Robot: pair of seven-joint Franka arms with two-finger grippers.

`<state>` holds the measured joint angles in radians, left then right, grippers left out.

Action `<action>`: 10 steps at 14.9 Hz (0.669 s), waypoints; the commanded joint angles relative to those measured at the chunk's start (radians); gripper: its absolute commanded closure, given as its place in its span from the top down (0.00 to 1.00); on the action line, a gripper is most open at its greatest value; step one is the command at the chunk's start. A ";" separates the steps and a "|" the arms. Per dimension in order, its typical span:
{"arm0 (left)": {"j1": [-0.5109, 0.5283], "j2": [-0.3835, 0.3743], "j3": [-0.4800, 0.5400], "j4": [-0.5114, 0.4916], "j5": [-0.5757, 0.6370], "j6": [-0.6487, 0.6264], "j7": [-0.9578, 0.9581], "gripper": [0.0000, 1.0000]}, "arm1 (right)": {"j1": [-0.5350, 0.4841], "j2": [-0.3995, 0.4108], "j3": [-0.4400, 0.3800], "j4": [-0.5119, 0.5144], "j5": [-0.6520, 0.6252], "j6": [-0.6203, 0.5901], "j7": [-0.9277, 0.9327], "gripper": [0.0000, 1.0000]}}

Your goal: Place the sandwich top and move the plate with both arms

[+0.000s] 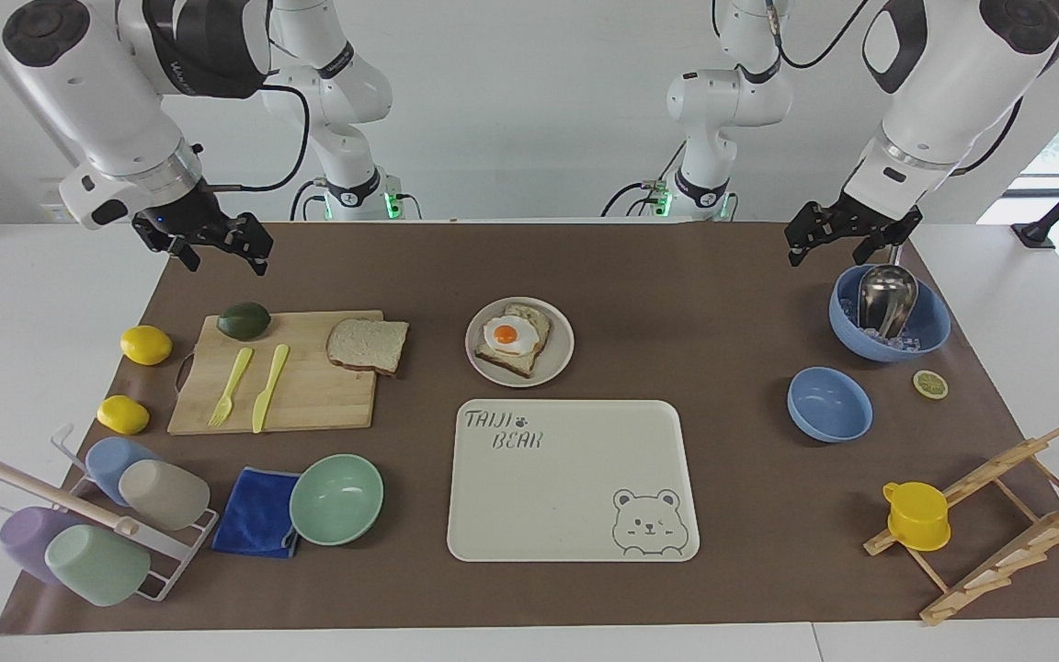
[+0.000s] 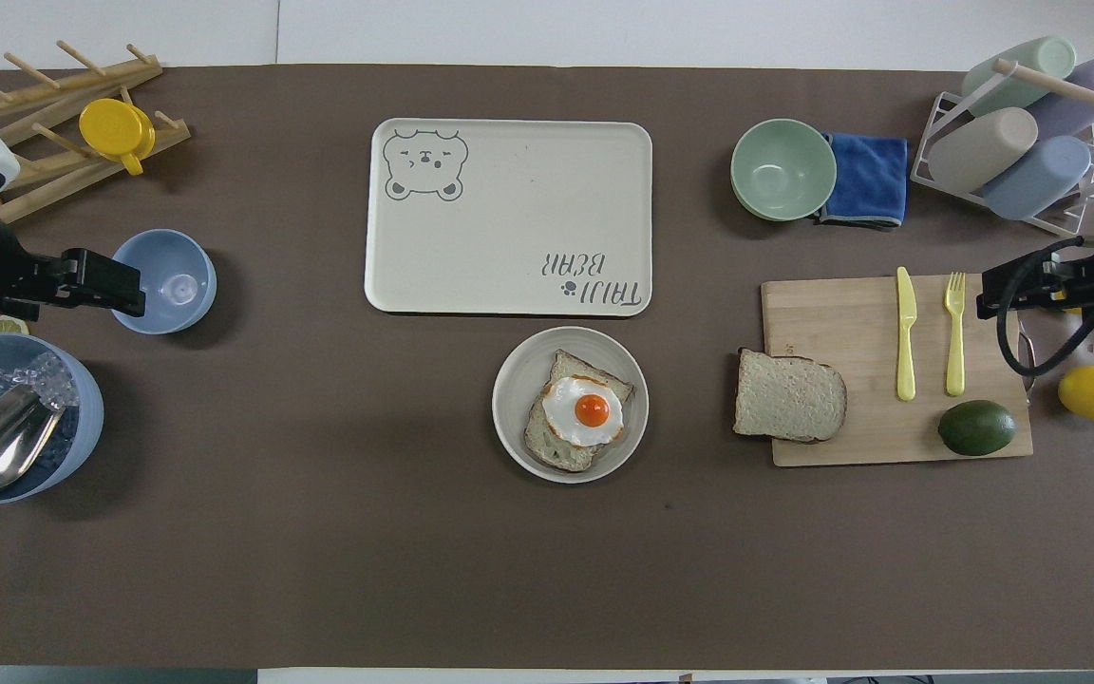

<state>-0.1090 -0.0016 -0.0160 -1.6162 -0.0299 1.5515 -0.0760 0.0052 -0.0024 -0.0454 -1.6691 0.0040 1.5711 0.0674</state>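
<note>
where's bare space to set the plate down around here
The cream rectangular tray is bare, just in front of the round beige plate holding the egg-topped bread. Bare brown mat also lies between the plate and the two blue bowls. The wooden cutting board is crowded: plain bread slice, yellow knife and fork, dark green avocado.
</note>
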 commanded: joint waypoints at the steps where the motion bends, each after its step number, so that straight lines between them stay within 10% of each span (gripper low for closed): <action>1: 0.008 -0.017 -0.004 -0.010 0.013 -0.011 0.004 1.00 | 0.002 0.004 0.006 0.014 -0.016 -0.013 -0.020 1.00; 10: 0.008 -0.017 -0.004 -0.010 0.013 -0.011 0.004 1.00 | -0.011 -0.008 0.004 -0.012 -0.010 -0.023 -0.026 1.00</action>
<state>-0.1090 -0.0016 -0.0160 -1.6162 -0.0299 1.5515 -0.0761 0.0050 -0.0024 -0.0498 -1.6729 0.0040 1.5649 0.0674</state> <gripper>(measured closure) 0.000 0.000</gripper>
